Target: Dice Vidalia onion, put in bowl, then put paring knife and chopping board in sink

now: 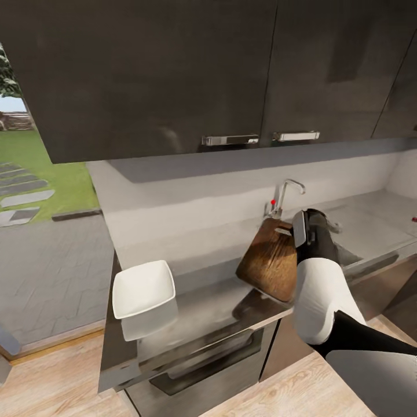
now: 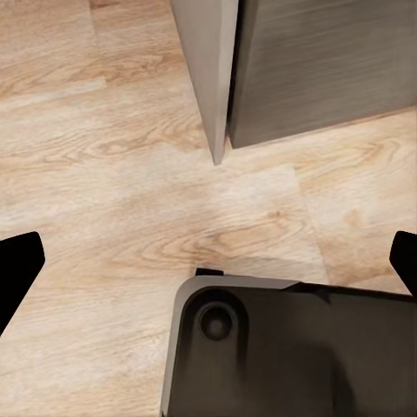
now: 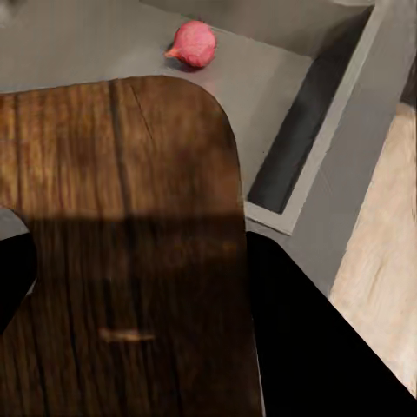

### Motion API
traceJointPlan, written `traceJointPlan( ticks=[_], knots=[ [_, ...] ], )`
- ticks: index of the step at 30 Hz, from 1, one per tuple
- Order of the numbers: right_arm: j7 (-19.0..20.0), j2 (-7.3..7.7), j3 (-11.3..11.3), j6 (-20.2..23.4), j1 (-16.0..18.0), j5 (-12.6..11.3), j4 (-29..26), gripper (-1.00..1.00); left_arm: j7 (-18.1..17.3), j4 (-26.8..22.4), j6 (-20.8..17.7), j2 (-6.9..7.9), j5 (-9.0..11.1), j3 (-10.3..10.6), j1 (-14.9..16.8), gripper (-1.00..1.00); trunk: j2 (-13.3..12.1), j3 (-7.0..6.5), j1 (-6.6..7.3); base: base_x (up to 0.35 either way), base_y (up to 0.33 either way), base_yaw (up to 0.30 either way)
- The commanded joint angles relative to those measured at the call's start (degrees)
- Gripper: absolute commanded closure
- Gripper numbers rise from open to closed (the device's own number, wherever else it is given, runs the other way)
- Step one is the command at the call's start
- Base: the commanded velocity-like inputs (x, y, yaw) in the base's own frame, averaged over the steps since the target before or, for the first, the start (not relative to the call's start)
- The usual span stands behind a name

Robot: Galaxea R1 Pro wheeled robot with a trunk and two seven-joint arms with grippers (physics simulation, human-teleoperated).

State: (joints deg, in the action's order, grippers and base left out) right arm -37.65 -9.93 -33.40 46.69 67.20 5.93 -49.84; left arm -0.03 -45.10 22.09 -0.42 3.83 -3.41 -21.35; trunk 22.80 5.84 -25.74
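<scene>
Right up close, the robot's right arm [image 1: 324, 295] reaches to about one o'clock over the countertop [image 1: 214, 307], its right gripper [image 1: 301, 231] clamped on the chopping board [image 1: 272, 260], which hangs tilted beside the sink [image 3: 304, 148], presumably carried there early. Down in the basin the small Vidalia onion [image 3: 193, 43] lies whole and undiced, while the white bowl [image 1: 143, 288] waits at nine o'clock. Over the wooden floor [image 2: 130, 191], the left gripper [image 2: 208, 261] looks spread open, though I can't be sure.
</scene>
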Motion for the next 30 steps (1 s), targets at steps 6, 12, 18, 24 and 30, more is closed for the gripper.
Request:
traceJointPlan(
  ticks=[6,12,18,24,30],
  knots=[
    [-16.5,-0.07,0.6,-6.4,0.7,-18.3,1.8,1.0,-0.1,0.1,0.1,-0.03,0.4,0.0,0.0,-1.0,0.1,0.12,-0.04,0.0,0.0,0.0],
    [-21.8,-0.07,1.2,-11.3,0.8,-24.4,4.6,1.0,-0.1,0.5,0.1,-0.09,0.4,0.0,0.0,-1.0,0.1,0.12,-0.04,0.0,0.0,0.0],
    [-22.7,-0.07,1.3,-18.9,0.8,-28.4,10.1,1.0,-0.1,0.5,0.1,-0.1,0.4,0.0,0.0,-1.0,0.1,0.12,-0.04,0.0,0.0,0.0],
    [-22.9,-0.07,1.3,-22.5,0.8,-30.6,12.7,1.0,-0.1,0.5,0.1,-0.09,0.4,0.0,0.0,-1.0,0.1,0.12,-0.04,0.0,0.0,0.0],
    [-22.9,-0.07,1.3,-26.6,0.8,-30.9,14.6,1.0,-0.1,0.5,0.1,-0.06,0.4,0.0,0.0,-1.0,0.1,0.12,-0.04,0.0,0.0,0.0]
  ],
)
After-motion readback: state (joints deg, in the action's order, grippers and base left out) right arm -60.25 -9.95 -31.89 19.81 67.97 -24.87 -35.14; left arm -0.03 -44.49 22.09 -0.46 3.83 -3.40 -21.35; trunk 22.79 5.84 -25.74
